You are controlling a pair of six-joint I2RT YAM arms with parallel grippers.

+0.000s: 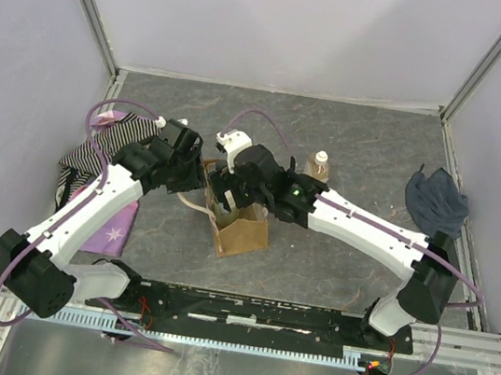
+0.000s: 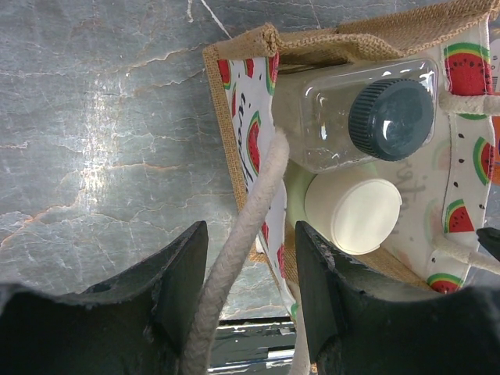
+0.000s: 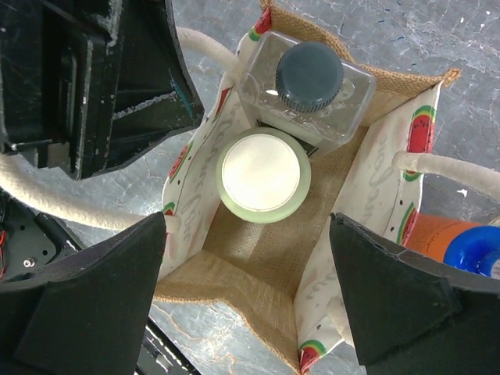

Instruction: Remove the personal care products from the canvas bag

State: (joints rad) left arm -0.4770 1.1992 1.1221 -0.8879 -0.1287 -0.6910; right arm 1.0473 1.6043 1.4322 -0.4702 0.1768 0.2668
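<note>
The left tool [image 2: 250, 305] is inside the loop of the bag's rope handle [image 2: 238, 234], keeping the canvas bag [image 3: 266, 258] open. The right tool [image 3: 250, 297] is hanging wide open and empty above the cream bottle [image 3: 263, 174].

— What's in the canvas bag [image 3: 266, 258]?
— I see two bottles side by side: the square bottle [image 3: 308, 90] against one end wall, the round-capped bottle [image 3: 263, 175] touching it.
— Outside?
— I see another bottle [image 1: 318, 167] standing behind the bag, to its right.
</note>
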